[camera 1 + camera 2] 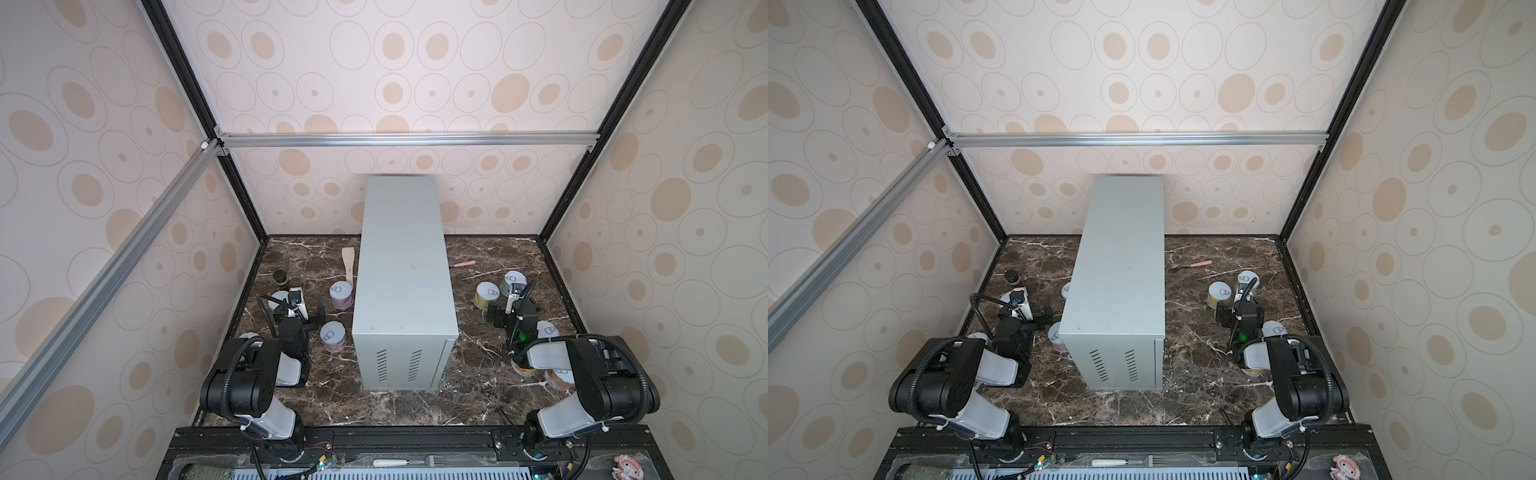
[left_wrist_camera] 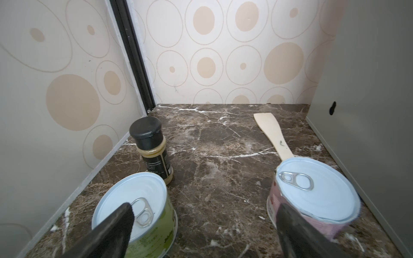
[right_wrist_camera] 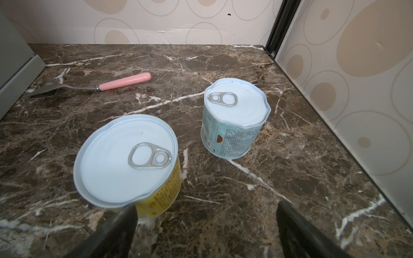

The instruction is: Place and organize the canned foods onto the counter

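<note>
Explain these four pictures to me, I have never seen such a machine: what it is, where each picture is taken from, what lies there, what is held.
Two robot arms work in a walled booth. The two wide pictures come from two cameras overhead. The close two come from cameras on the arms' wrists, looking between the black fingers. In the middle stands a tall grey box; no can is on it yet. On the marble surface around it stand cans: a green can and a pink can before the left tool, a yellow can and a light blue can before the right tool, others partly hidden by the arms. A dark-capped bottle, a wooden spatula and a pink-handled utensil are there. Both tools are open and hold nothing.
</note>
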You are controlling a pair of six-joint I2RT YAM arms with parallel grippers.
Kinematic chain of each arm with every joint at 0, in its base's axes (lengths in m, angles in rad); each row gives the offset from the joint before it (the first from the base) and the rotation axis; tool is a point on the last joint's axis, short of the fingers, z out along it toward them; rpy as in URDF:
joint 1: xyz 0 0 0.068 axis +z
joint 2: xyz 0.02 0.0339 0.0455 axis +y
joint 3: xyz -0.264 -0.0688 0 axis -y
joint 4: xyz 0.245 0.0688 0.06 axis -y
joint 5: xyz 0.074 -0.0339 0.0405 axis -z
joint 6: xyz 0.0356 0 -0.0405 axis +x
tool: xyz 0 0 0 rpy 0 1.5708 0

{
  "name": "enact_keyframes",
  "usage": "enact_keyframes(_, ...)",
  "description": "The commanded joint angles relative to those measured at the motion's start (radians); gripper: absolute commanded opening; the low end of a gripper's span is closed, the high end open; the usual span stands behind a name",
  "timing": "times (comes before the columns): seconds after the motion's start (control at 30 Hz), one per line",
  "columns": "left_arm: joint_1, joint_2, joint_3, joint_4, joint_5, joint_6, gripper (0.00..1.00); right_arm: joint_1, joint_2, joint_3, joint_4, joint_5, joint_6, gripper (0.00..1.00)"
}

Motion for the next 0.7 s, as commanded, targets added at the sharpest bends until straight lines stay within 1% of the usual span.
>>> enact_keyframes(0.0,-0.001,-0.063,0.066,-0.104,-0.081,-0.016,0.99,0.006,-0.082,0.105,-0.184,0.067,0.001,0.96)
enact_keyframes(0.07,-0.001,-0.096,0.088,-0.169,-0.110,-0.024,0.99,0.006,-0.132,0.159,-0.309,0.066,0.004,0.96)
enact_keyframes(0.13,-0.002,-0.134,0.117,-0.247,-0.141,-0.033,0.99,0.006,-0.178,0.195,-0.392,0.085,0.049,0.97)
enact_keyframes(0.17,-0.001,-0.158,0.145,-0.308,-0.157,-0.045,0.99,0.007,-0.199,0.223,-0.457,0.079,0.064,0.97)
enact_keyframes(0.2,-0.001,-0.182,0.181,-0.379,-0.172,-0.064,0.99,0.007,-0.221,0.250,-0.524,0.068,0.077,1.00)
enact_keyframes(0.3,-0.001,-0.260,0.286,-0.575,-0.150,-0.106,0.99,0.008,-0.278,0.332,-0.715,0.045,0.137,1.00)
enact_keyframes(0.43,0.001,-0.406,0.395,-0.807,-0.178,-0.162,0.99,0.009,-0.372,0.398,-0.897,0.017,0.215,1.00)
enact_keyframes(0.53,0.000,-0.504,0.471,-0.976,-0.150,-0.183,0.99,0.014,-0.437,0.436,-1.017,-0.019,0.263,1.00)
enact_keyframes(0.6,0.001,-0.545,0.527,-1.147,-0.173,-0.239,0.99,0.033,-0.469,0.454,-1.095,-0.029,0.268,1.00)
enact_keyframes(0.67,0.001,-0.570,0.562,-1.265,-0.149,-0.285,0.99,0.066,-0.506,0.460,-1.163,0.004,0.265,1.00)
